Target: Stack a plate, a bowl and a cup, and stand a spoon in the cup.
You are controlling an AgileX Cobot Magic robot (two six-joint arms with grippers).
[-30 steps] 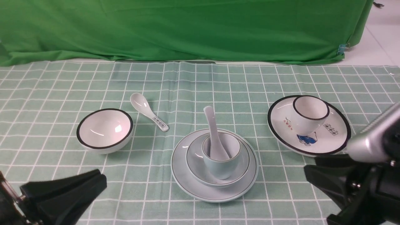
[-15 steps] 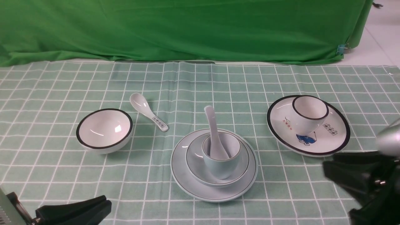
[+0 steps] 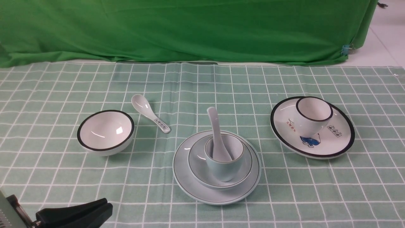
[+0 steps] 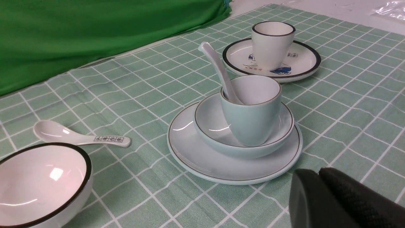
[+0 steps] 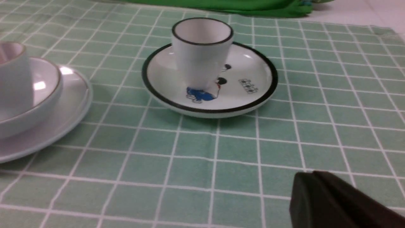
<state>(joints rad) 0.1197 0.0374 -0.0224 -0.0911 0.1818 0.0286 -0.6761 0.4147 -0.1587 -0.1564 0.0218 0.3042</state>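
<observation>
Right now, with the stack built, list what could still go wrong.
1. The white spoon leans steeply against the rim of the pale blue-green cup; a jolt might tip it out.
2. That cup sits upright and roughly centred in the bowl, but a knock could still make it slide.
3. The left gripper hovers at the front left, clear of the plate; swinging it could knock the stack.
</observation>
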